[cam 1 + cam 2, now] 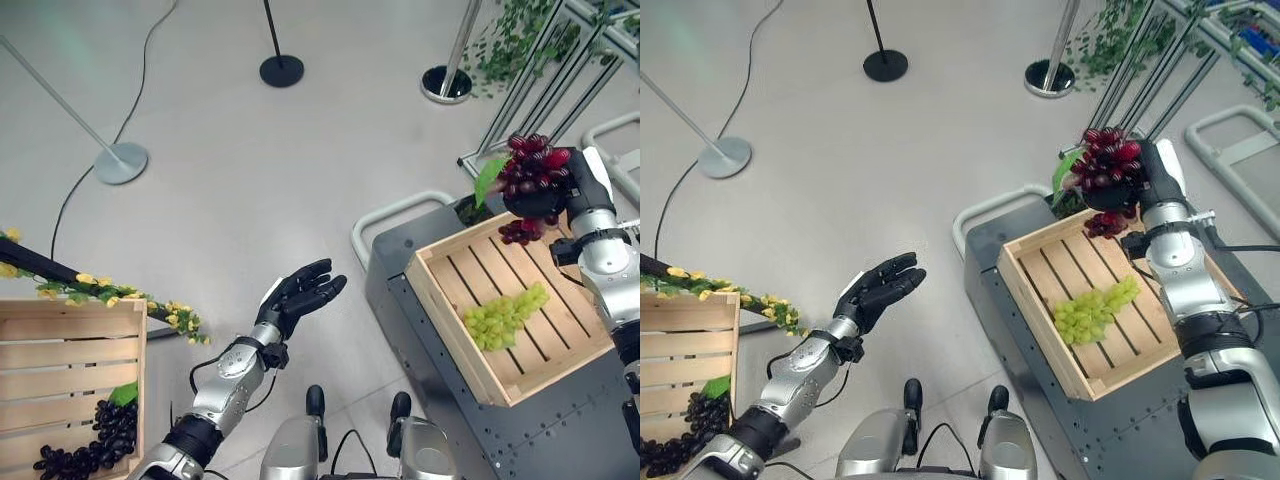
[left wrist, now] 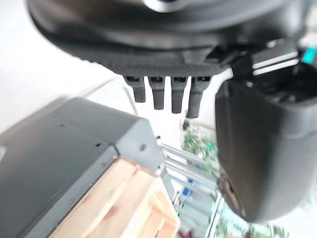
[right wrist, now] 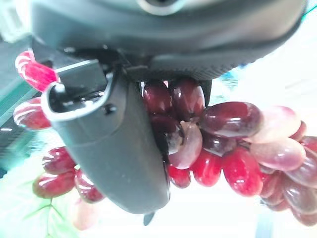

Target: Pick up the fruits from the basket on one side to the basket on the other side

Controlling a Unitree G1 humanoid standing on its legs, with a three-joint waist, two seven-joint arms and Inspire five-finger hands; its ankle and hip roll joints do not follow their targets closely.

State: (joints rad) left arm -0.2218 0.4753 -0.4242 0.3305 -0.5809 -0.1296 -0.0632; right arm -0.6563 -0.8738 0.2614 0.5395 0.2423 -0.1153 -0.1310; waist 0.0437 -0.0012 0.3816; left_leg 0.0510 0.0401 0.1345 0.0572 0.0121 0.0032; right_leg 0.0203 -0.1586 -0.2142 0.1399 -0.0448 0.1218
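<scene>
My right hand [image 1: 551,201] is shut on a bunch of red grapes [image 1: 532,165] with a green leaf, held above the far corner of the right wooden crate [image 1: 432,290]. In the right wrist view the red grapes [image 3: 233,148] bulge out round my thumb. A bunch of green grapes [image 1: 504,315] lies on the slats inside that crate. My left hand [image 1: 300,293] hovers open, palm sideways, over the floor between the two crates. The left wooden crate [image 1: 70,322] holds a bunch of black grapes [image 1: 100,435] with a leaf.
The right crate rests on a dark grey cart [image 1: 560,430] with a grey handle rail [image 1: 395,208]. A branch with yellow flowers [image 1: 110,292] lies by the left crate. Stanchion bases [image 1: 120,162] [image 1: 281,70] [image 1: 446,84] stand on the floor beyond. Metal racks with greenery [image 1: 540,50] are at far right.
</scene>
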